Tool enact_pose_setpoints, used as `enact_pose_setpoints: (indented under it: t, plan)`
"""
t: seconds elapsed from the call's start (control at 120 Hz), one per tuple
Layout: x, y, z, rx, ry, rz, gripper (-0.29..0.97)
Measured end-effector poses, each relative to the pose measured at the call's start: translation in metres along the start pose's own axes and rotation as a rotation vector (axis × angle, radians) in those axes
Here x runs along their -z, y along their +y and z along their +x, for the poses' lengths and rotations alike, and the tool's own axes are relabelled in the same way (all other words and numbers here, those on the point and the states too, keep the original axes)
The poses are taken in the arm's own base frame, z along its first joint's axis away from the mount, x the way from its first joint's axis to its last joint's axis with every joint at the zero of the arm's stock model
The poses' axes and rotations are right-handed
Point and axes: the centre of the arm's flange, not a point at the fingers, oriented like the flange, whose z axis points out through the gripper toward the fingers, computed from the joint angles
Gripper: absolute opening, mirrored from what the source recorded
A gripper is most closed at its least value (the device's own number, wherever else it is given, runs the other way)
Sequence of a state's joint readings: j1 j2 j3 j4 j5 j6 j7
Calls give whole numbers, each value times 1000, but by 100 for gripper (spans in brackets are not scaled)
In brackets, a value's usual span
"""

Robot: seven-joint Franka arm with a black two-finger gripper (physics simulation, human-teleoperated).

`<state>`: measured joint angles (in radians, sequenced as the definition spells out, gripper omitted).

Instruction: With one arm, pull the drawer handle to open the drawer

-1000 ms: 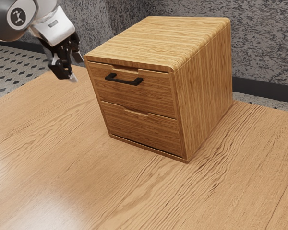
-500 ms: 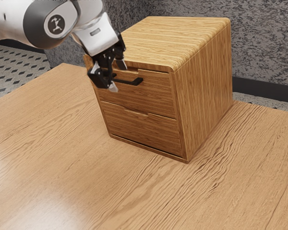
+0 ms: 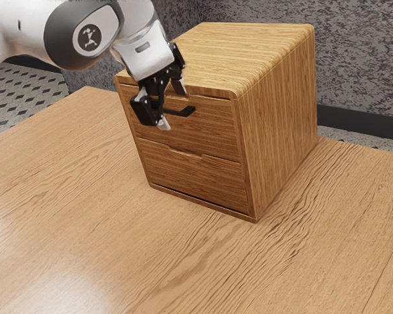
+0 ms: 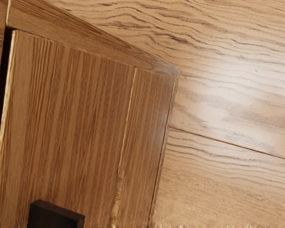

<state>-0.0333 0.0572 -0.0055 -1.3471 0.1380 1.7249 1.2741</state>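
1. Plainly open at the jaws: fingers (image 3: 146,108) spread, straddling the end of the black handle (image 3: 181,112) toward the exterior view's left, one above the bar and one below. Cannot tell whether either finger touches it.
2. From the wrist camera, sees a dark block of that handle (image 4: 55,216) just under the hand, standing proud of vertical wood grain.
3. Sits on the upper drawer (image 3: 209,127), that handle, near the drawer's top edge and toward the exterior view's left. Looks shut, with the drawer front flush with the cabinet face.
4. Below it, a lower drawer (image 3: 196,173), likewise flush, with only a small wooden lip at its top.
5. Around both, a two-drawer wooden cabinet (image 3: 275,104) with a rounded top edge, standing upright on the desk (image 3: 118,248).
6. Reaches in from the exterior view's upper left, a white and grey arm (image 3: 65,33), wrist bent down toward the cabinet front.
7. In the wrist view, glossy wooden desk (image 4: 228,95) beside the cabinet's corner.
8. Behind the desk, a speckled grey wall (image 3: 360,52) and a patterned floor (image 3: 19,85).
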Motion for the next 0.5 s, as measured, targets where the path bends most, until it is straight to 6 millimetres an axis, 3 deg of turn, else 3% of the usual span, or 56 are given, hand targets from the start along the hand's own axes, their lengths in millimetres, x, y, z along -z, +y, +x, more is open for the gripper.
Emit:
enact_pose_setpoints:
  t: [0.092, 0.3, 0.5]
  plan:
    - [-1, 0, -1, 2, -1, -2, 61]
    - [6, 4, 17, -31, -1, 14, 50]
    - [10, -5, -5, 3, -28, 42, 47]
